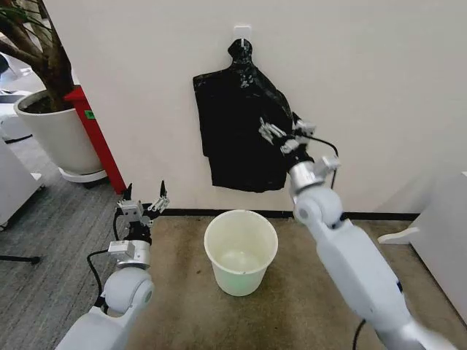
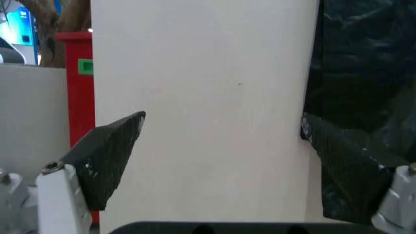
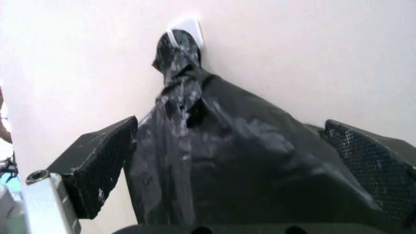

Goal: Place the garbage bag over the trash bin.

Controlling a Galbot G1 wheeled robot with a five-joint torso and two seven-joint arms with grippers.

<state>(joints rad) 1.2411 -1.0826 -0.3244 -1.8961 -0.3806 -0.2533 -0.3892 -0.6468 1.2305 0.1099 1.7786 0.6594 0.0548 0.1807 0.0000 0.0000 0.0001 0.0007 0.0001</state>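
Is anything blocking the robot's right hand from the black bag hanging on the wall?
Nothing visible does. The right gripper is raised right in front of the garbage bag, fingers open with only air between. The trash bin stands open on the floor below.

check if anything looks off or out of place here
Nothing looks spilled or damaged. The one odd thing: the trash bin stands unlined on the floor while the black bag bundle hangs from a wall hook above it. The right claw is open at the bundle; the left claw is open, low by the wall.
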